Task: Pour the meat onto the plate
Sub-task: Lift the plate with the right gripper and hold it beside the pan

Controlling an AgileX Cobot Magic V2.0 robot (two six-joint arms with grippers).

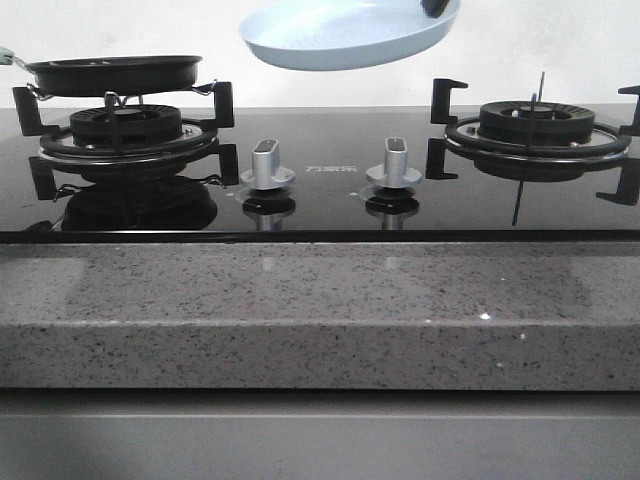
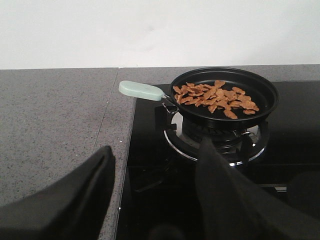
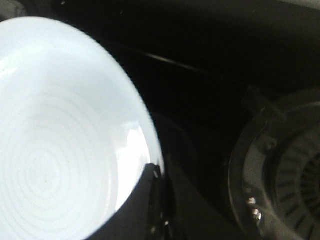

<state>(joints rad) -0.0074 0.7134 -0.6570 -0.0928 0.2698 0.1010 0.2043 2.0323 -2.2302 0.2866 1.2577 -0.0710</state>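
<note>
1. Holding the pale-blue plate (image 1: 350,35) in the air, my right gripper (image 1: 435,8) pinches its rim at the far right edge; in the front view only a dark tip of that gripper shows at the top of the picture.
2. In the right wrist view, one of my right fingers (image 3: 142,205) lies dark over the plate's rim, the rim clamped under it, and the plate's bare ringed inside (image 3: 55,145) fills much of the view.
3. The plate hangs tilted above the cooktop, between the two burners and higher than both, over the two silver knobs (image 1: 268,165).
4. The right burner (image 1: 537,125) stands bare below and beside the plate.
5. The meat (image 2: 215,97) lies as a loose pile of brown pieces inside the black frying pan (image 2: 225,95), well apart from the plate.
6. The pan sits on the left burner (image 2: 215,137), its pale-green handle (image 2: 141,90) pointing out over the grey stone counter (image 2: 55,125).
7. My left gripper (image 2: 155,170) hovers near the pan, its dark fingers (image 2: 90,185) spread wide with nothing between them.
</note>
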